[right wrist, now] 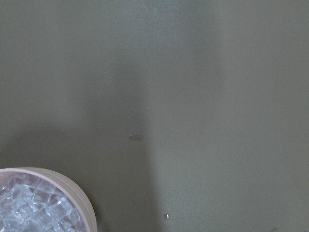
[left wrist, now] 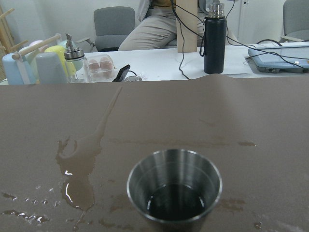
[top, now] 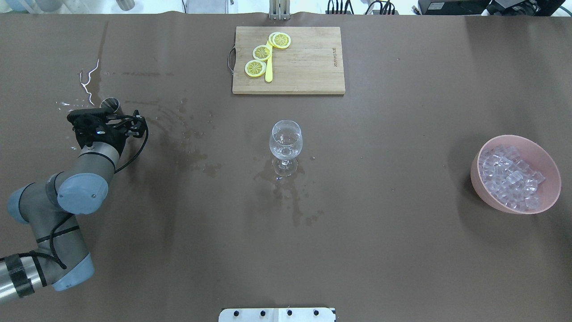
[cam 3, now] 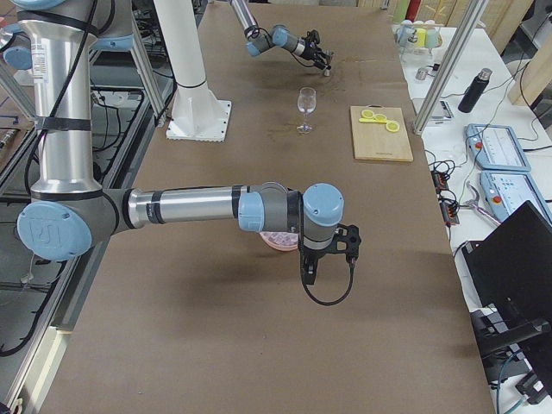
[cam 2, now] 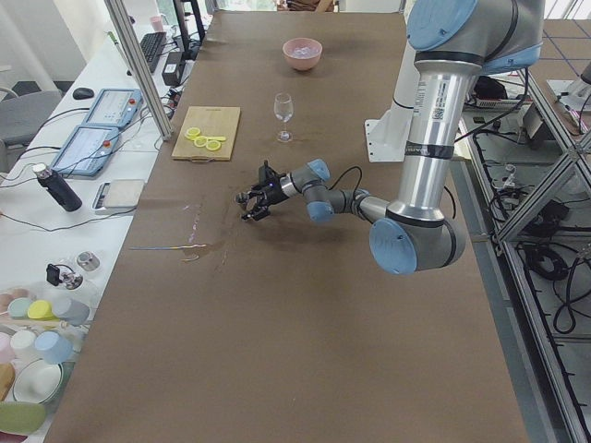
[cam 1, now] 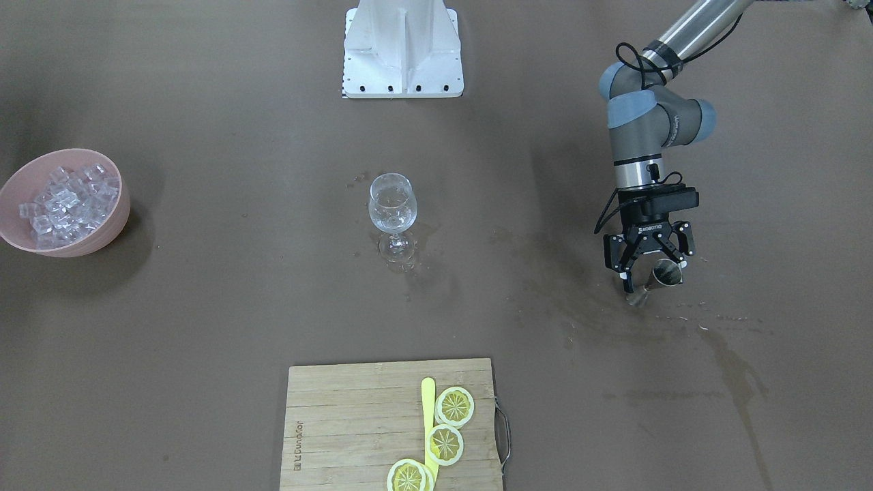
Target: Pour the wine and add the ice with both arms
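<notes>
Ice (cam 1: 65, 201) in bowl (cam 1: 120, 219) nr R pincer (cam 3: 309, 272) (state: open) | far frm L pincer (cam 1: 648, 267), spread apart by cup (cam 1: 668, 274)

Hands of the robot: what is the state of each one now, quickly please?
Left hand: open, holding nothing; metal cup stands close to it.
Right hand: open, holding nothing.

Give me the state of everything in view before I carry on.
Metal cup: upright, dark liquid in the bottom.
Left gripper: open at the cup, not clamped.
Wine glass: upright, no dark wine visible.
Pink bowl: upright, filled with ice.
Right gripper: near the bowl; open.
Table: wet patches.
</notes>
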Robot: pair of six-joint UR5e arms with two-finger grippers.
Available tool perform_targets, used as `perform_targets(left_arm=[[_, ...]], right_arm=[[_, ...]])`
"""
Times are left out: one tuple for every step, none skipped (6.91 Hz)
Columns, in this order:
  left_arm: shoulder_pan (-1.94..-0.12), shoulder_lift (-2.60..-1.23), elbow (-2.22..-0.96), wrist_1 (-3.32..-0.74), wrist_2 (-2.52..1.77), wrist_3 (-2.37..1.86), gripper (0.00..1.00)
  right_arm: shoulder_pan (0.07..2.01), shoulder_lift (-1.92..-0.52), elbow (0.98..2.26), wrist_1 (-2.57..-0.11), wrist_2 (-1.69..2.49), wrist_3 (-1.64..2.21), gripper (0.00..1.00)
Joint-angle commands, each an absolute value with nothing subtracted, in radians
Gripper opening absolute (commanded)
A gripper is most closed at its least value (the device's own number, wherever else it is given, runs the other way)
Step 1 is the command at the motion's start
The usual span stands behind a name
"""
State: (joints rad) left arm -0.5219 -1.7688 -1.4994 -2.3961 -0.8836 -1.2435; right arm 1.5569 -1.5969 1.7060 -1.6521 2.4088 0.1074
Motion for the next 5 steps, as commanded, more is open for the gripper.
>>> perform_targets(left_arm=[[-0.526, -1.776, -1.490, -2.396, -0.884, -1.244, 0.88], [-0.525, -1.776, -1.486, -2.398, -0.884, -1.244, 0.86], [-0.525, -1.779, -1.471, -2.417, -0.884, -1.246, 0.86], [-0.525, -1.789, -1.432, -2.474, -0.884, -1.244, 0.83], [-0.525, -1.799, -1.408, -2.506, -0.882, -1.246, 0.77]], right_arm=[[1.554, -1.597, 1.706, -1.652, 2.407, 0.107, 1.00], [1.551, -1.595, 1.706, -1.652, 2.407, 0.107, 1.00], [1.548, -1.595, 1.706, -1.652, 2.407, 0.107, 1.00], [1.548, -1.592, 1.704, -1.652, 2.407, 0.107, 1.00], [1.548, -1.592, 1.704, -1.652, 2.407, 0.107, 1.00]])
